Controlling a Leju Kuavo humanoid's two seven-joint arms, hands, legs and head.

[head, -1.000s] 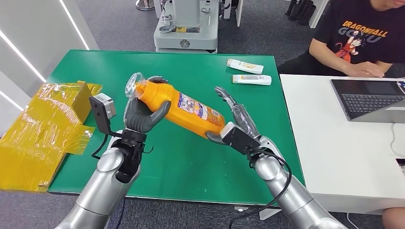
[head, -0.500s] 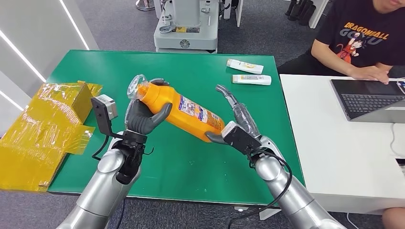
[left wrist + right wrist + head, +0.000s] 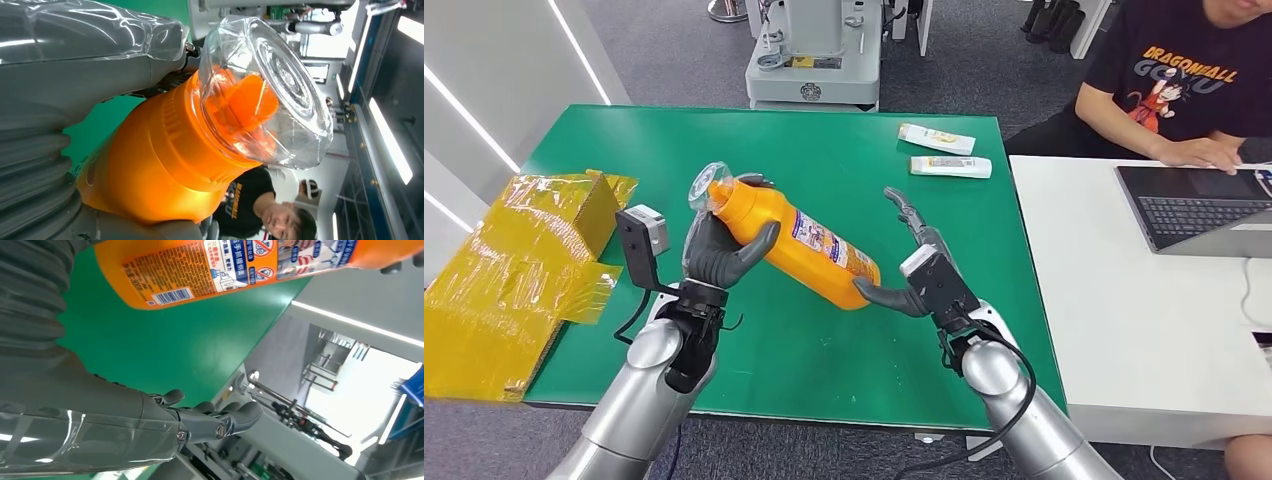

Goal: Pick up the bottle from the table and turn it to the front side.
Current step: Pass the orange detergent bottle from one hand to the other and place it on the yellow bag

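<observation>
Orange bottle: airborne above green table, tilted, clear cap up-left. Left hand grips neck end. Right hand spread, thumb over base end (not supporting, not clasping). Advice: rotate slowly about long axis, right palm steadying base.

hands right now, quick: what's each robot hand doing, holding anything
Left robot hand: gripping the orange bottle near its clear-capped end.
Right robot hand: open, fingers spread, thumb over the bottle's base end, not gripping it.

orange bottle – clear cap, green table
</observation>
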